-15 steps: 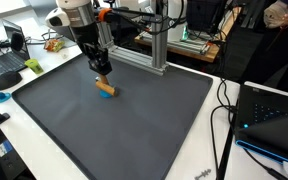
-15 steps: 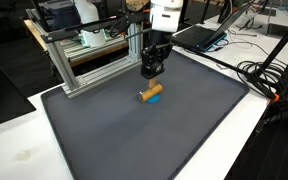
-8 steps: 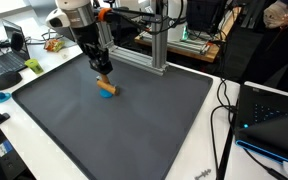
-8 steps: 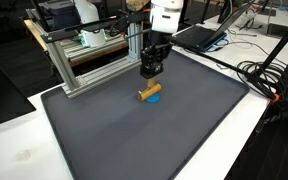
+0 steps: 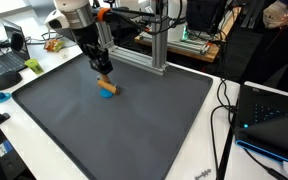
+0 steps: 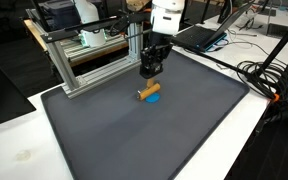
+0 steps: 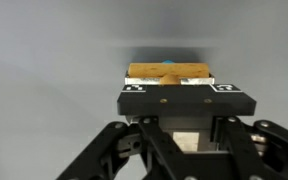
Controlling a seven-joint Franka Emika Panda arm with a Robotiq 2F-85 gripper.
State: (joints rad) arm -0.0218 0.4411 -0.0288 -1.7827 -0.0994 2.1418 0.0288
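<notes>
A small wooden roller with a handle is held in my gripper over a blue disc on the dark grey mat [image 5: 134, 130]; it also shows in the other exterior view [image 6: 149, 92] and in the wrist view [image 7: 170, 72]. My gripper [image 5: 102, 72] points down over the mat, and it shows in the other exterior view [image 6: 150, 72] too. Its fingers are apart, with the wooden roller held between them. In the wrist view the gripper's black body hides the fingertips and the near side of the roller.
A metal frame of aluminium bars [image 5: 149, 45] stands at the mat's far edge, close behind the gripper; it also shows in an exterior view [image 6: 84, 55]. Laptops [image 5: 4, 60], cables [image 6: 269, 85] and a dark box [image 5: 274, 120] lie on the white table around the mat.
The roller has shifted very slightly above the mat. The gripper has stayed almost in the same place, holding it.
</notes>
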